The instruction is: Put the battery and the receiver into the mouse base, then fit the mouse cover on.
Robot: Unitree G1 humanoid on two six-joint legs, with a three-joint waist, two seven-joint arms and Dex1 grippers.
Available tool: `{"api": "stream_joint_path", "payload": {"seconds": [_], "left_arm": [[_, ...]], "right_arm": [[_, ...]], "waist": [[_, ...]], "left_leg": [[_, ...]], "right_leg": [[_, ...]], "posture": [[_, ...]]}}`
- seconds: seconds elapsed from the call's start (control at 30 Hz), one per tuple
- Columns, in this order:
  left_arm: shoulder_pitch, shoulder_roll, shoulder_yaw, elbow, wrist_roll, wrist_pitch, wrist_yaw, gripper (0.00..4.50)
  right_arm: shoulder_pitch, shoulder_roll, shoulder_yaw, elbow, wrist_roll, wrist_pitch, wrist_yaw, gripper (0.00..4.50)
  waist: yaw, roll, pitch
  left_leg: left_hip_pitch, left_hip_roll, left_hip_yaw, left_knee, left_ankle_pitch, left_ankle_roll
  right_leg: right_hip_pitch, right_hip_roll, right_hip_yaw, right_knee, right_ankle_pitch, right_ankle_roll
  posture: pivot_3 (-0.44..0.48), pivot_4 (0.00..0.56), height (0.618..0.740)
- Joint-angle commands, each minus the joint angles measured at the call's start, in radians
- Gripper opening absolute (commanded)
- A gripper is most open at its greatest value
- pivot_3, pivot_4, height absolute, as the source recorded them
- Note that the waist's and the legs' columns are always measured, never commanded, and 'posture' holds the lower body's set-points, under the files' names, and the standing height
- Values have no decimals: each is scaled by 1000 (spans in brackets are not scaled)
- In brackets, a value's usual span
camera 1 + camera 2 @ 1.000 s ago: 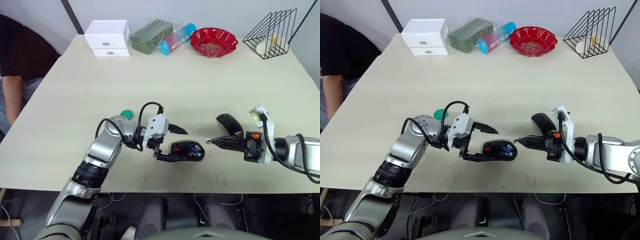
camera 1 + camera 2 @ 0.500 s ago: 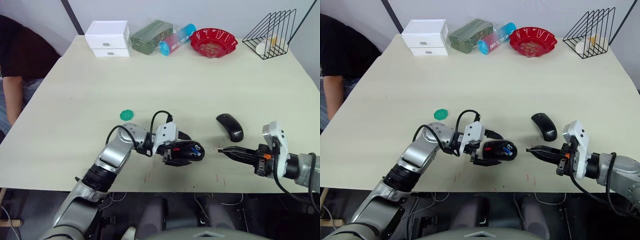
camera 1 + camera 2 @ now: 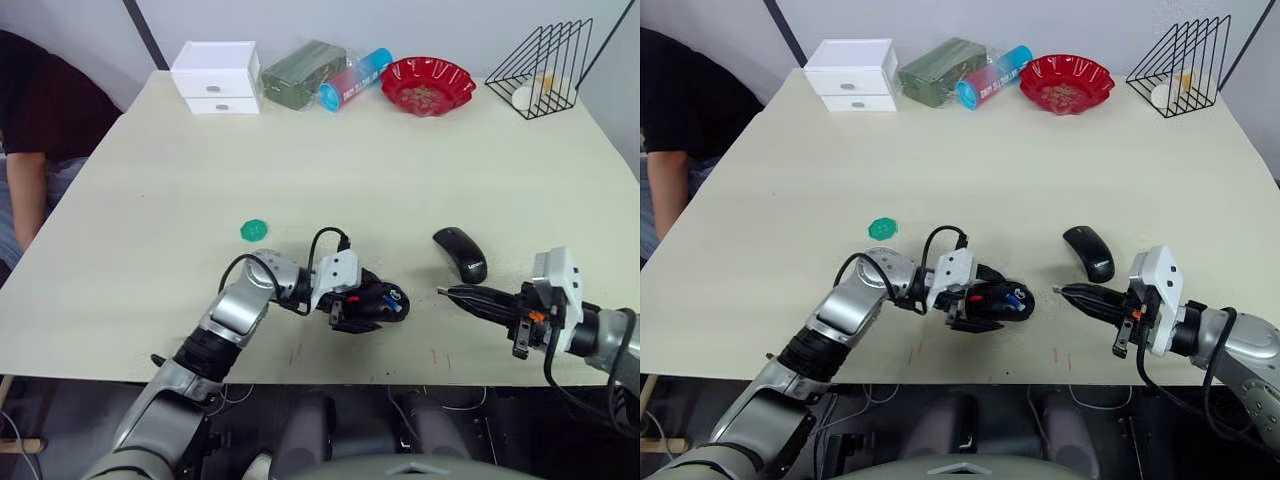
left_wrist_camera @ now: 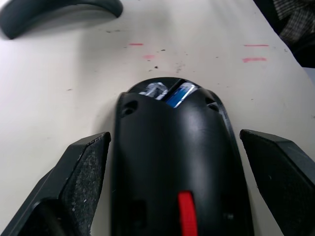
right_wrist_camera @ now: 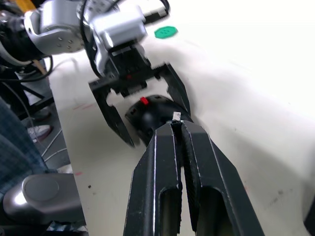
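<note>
The table (image 3: 150,200) is wide and pale. Near its front edge lies the mouse base (image 3: 375,303), its long axis going left to right, and the end with the battery (image 4: 177,93) points to the robot's right. The left gripper (image 3: 352,300) has its fingers spread on both sides of the base, not pressed on it. One second ago this gripper was further to the left, so it has come forward around the base. The mouse cover (image 3: 460,254) lies further right and a little behind, its long axis slanted. The right gripper (image 3: 445,292) has its fingers pressed together on something small and pale at the tips; it has drawn back to the right.
</note>
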Motion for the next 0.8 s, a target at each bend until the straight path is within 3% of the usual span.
{"api": "stream_joint_path", "payload": {"seconds": [0.03,0.5,0.6,0.67,0.8], "left_arm": [[-15,-11,-5,-7,5,-13,3,4483],[-18,-28,-11,11,14,4,1,4483],[-18,-28,-12,16,18,0,1,3804],[-17,-30,-11,15,17,2,2,2984],[-9,-27,-14,11,25,8,8,2964]], "right_arm": [[-14,-1,-11,-33,3,-11,15,0],[34,9,-10,-6,-90,-106,115,0],[36,16,-6,6,-107,-120,127,0],[39,20,-3,12,-118,-128,133,0],[51,22,-2,16,-136,-139,146,0]], "waist": [[1,0,0],[6,0,0],[8,0,0],[10,0,0],[13,0,0]], "left_leg": [[0,0,0,0,0,0],[0,0,0,1,0,0],[0,0,0,1,0,0],[0,0,0,1,0,0],[0,0,0,1,0,0]], "right_leg": [[0,0,0,0,0,0],[0,0,0,1,0,0],[0,0,0,1,0,0],[0,0,0,1,0,0],[0,0,0,1,0,0]], "posture": [[0,150,740],[0,150,740],[0,150,740],[0,150,740],[0,150,740]]}}
